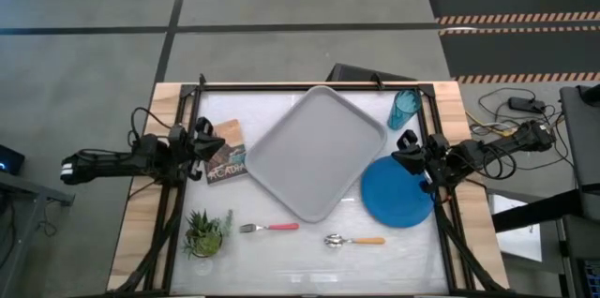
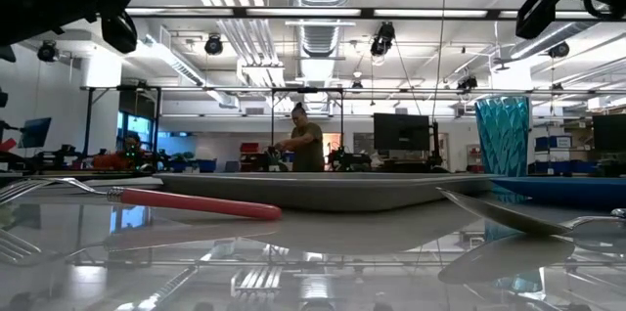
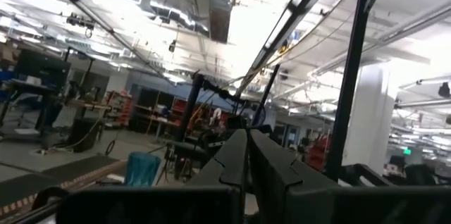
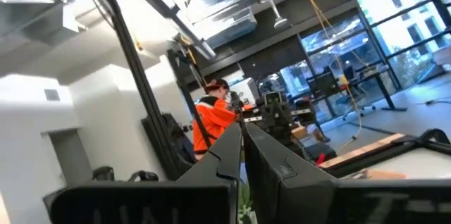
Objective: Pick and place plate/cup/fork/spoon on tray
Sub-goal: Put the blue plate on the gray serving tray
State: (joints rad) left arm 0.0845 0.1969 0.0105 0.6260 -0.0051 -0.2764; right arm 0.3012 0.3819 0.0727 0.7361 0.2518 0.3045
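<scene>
The grey tray (image 1: 317,148) lies turned at an angle in the table's middle. The blue plate (image 1: 398,193) lies flat on the table right of the tray. The teal cup (image 1: 404,108) stands upright at the far right and shows in the low view (image 2: 502,135). The pink-handled fork (image 1: 269,228) and the orange-handled spoon (image 1: 354,240) lie near the front edge. My left gripper (image 1: 208,141) is shut and empty at the table's left side, raised. My right gripper (image 1: 405,148) is shut and empty above the plate's far edge.
A book (image 1: 225,151) lies left of the tray, under my left gripper. A small potted plant (image 1: 204,232) stands at the front left. A person stands in the room beyond the table (image 2: 305,141); another in orange shows in the right wrist view (image 4: 210,122).
</scene>
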